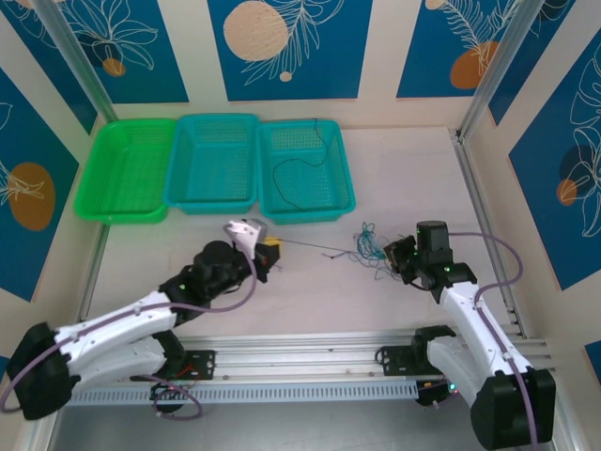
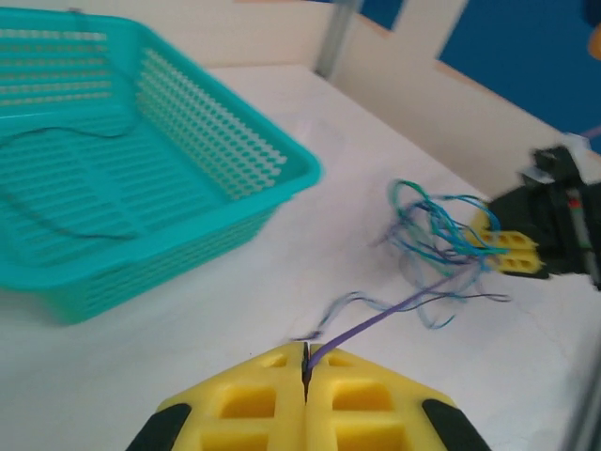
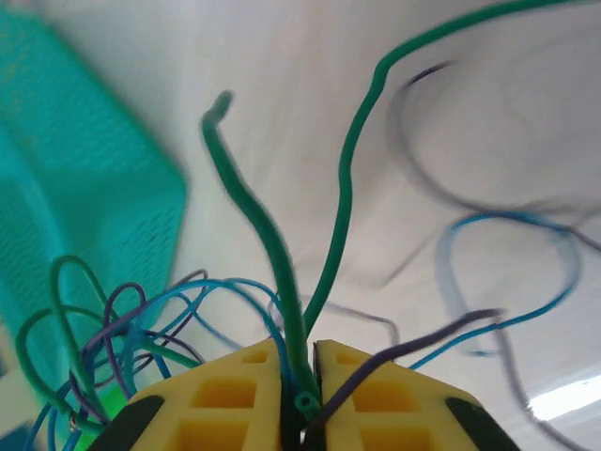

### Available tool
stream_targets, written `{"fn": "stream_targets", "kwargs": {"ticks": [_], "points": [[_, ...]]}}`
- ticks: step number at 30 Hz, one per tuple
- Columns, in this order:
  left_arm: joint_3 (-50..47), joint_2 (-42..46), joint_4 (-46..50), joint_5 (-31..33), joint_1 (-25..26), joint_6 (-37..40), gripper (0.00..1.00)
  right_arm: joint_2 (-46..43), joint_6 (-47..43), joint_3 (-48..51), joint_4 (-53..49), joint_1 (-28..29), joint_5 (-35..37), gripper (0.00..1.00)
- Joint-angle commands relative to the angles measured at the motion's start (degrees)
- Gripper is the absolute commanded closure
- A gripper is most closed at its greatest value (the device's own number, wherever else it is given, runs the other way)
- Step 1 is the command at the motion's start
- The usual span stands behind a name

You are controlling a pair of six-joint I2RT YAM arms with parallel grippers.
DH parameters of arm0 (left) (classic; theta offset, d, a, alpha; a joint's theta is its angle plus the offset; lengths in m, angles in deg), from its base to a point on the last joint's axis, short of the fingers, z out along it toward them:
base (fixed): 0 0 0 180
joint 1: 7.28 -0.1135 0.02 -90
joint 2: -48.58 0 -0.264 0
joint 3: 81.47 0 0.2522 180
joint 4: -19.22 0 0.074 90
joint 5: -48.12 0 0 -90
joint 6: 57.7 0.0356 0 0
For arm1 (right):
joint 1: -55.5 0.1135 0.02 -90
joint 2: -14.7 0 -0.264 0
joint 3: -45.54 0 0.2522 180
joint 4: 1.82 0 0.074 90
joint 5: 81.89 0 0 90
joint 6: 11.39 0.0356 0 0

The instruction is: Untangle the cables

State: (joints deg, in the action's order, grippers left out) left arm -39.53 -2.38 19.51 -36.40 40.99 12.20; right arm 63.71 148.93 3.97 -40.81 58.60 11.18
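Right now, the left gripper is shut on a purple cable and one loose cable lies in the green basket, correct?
One slip: the loose cable lies in the right teal basket, as the top view shows. The left gripper is indeed shut on the purple cable.

The left arm [image 1: 113, 334] and right arm [image 1: 474, 324] wore white shells with black joints and black bases. A lilac-grey lead [image 1: 512, 256] looped off each. The fingers [image 2: 249, 409] were yellow blocks with square recesses and black outer corners.
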Motion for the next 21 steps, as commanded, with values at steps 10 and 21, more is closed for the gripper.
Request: {"fn": "stream_targets", "kwargs": {"ticks": [10, 21], "points": [[1.32, 11.36, 16.7, 8.36, -7.57, 0.3, 1.0, 5.74, -12.57, -2.8, -6.73, -14.42, 8.06, 0.65], [1.24, 7.52, 14.34, -0.25, -7.66, -0.08, 1.0, 4.02, -23.98, -12.51, -14.71, 24.76, 21.93, 0.09]]}}
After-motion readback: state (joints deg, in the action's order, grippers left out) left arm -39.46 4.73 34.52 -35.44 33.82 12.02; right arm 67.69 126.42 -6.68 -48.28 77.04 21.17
